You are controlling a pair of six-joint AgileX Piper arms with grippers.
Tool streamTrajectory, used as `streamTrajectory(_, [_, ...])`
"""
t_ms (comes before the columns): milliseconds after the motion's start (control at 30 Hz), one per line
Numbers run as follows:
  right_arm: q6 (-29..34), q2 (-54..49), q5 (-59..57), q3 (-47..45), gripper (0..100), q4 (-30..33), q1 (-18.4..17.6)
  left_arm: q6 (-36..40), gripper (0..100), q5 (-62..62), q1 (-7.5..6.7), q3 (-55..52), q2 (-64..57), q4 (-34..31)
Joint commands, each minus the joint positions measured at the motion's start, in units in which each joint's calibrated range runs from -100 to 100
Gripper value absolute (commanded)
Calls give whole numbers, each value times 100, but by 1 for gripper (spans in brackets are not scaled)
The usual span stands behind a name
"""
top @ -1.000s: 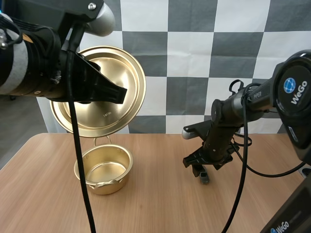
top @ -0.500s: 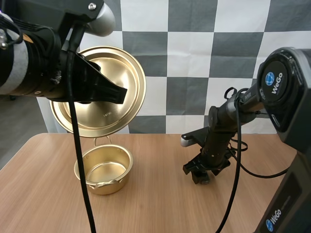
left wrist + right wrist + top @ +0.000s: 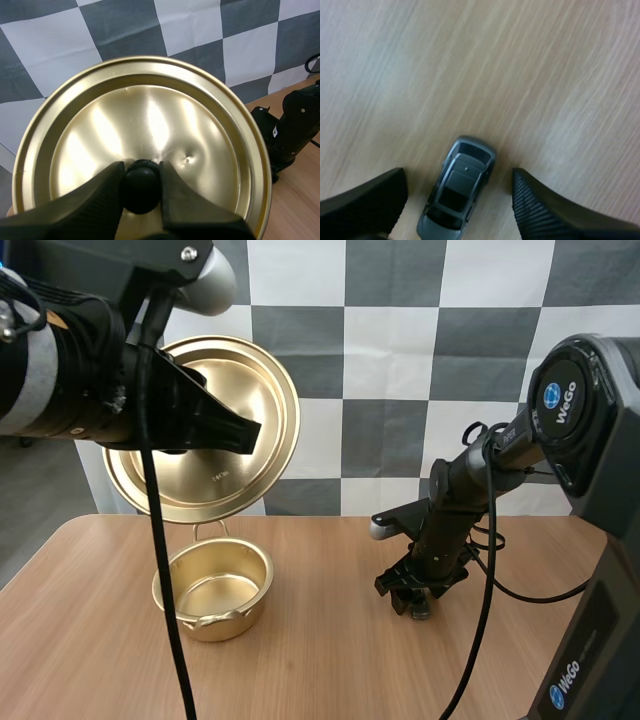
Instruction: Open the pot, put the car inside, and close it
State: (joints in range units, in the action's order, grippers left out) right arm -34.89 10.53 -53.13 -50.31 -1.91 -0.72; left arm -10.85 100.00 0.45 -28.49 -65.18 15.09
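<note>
**High view.** The left hand (image 3: 225, 425) is raised at the left of the scene and grips the gold lid (image 3: 250, 390), which it holds tilted on edge above and just beyond the pot (image 3: 213, 590). The pot stands uncovered and empty on the bench (image 3: 320, 670), left of centre. The right hand (image 3: 413, 595) is lowered to the bench right of centre, well apart from the pot. The car (image 3: 421, 610) shows as a small grey shape directly beneath it. The right arm is plainly the nearer one to the car, and the left is occupied with the lid.

**Left wrist view.** The two fingers (image 3: 90, 200) are clamped on the black knob (image 3: 141, 185) at the lid's centre, one on each side. The right arm's hand appears beyond the lid's rim, down at the bench.

**Right wrist view.** The right hand is open, its fingers (image 3: 365, 200) standing wide apart with the ribbed faces turned inward. The grey car (image 3: 457, 192) rests on its wheels on the bench between them, touching neither and sitting somewhat nearer one finger than the other. Its long axis points away from the palm, slightly skewed, so each finger faces a flank of the car. Judged from this, closing the fingers would pinch the car across its width. The carry that follows would run leftward to the open pot.
</note>
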Motion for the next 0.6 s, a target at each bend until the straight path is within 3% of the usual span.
streamTrajectory(0, [-11,43,-84,-28,40,52,-1,-4,0,0,-2,2,4,4])
streamTrajectory(33, [-1,43,-127,-28,0,52,-1,-4,0,0,-2,2,4,4])
streamTrajectory(367, [-45,-74,-632,237,0,-2,8,-4,0,0,-2,2,4,4])
streamTrajectory(567, [-1295,-1169,-2726,1452,0,-1881,8,-4,0,0,-2,2,-242,4])
